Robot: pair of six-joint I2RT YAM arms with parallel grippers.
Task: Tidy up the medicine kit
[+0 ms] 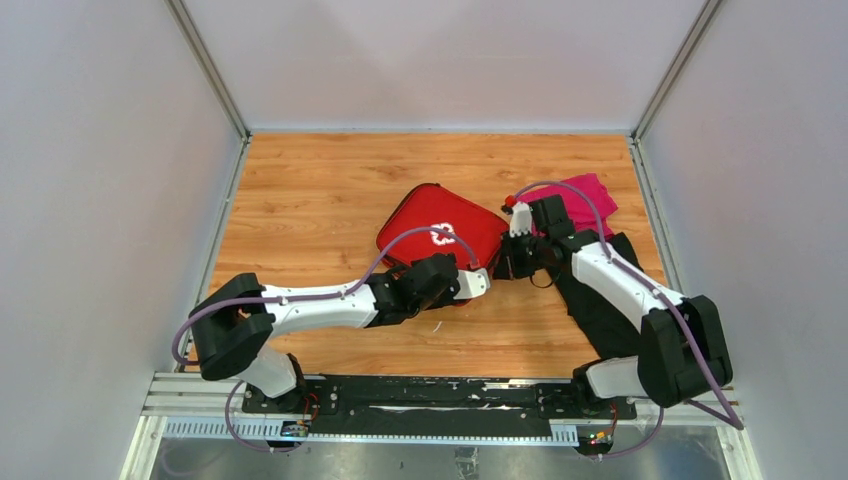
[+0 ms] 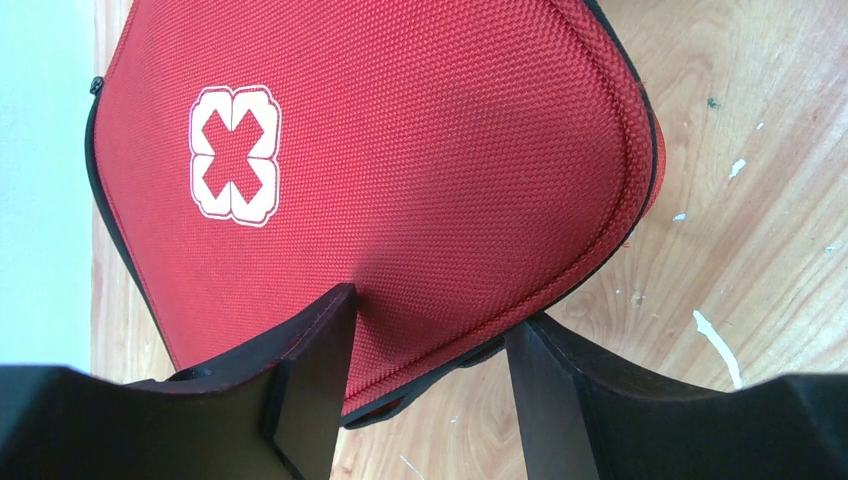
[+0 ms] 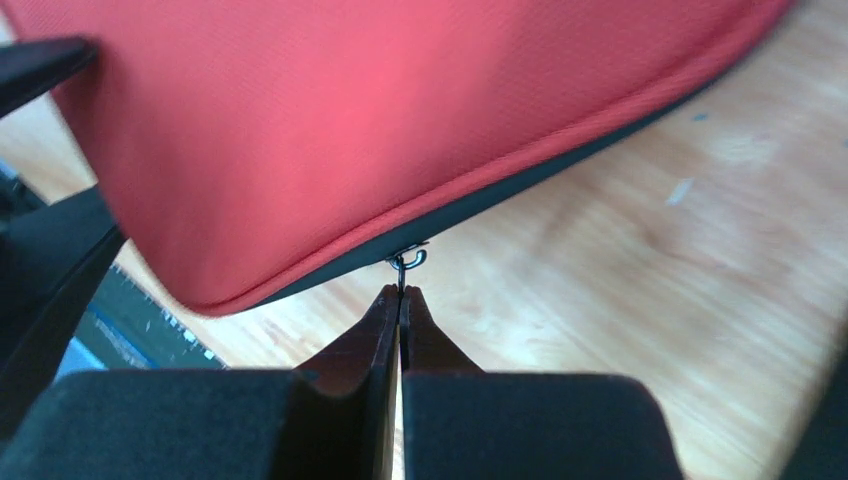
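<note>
The kit (image 1: 440, 225) lies closed in the middle of the table (image 1: 300, 190). The left gripper (image 2: 430, 315) straddles its near corner, fingers apart on either side; whether they press the fabric cannot be told. The right gripper (image 3: 400, 297) is clenched, apparently on the zip pull (image 3: 406, 260) (a tiny wire loop, blurred). The loop could slip from the tips. If the kit is not braced, it could slide across the wood instead of unzipping.

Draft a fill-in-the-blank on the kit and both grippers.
The lid of the medicine kit is ____, not open. The right gripper is ____ on the zipper pull. The left gripper straddles one ____ of the kit. The cross on the lid is outlined in ____.
Missing: closed; shut; corner; white.
</note>
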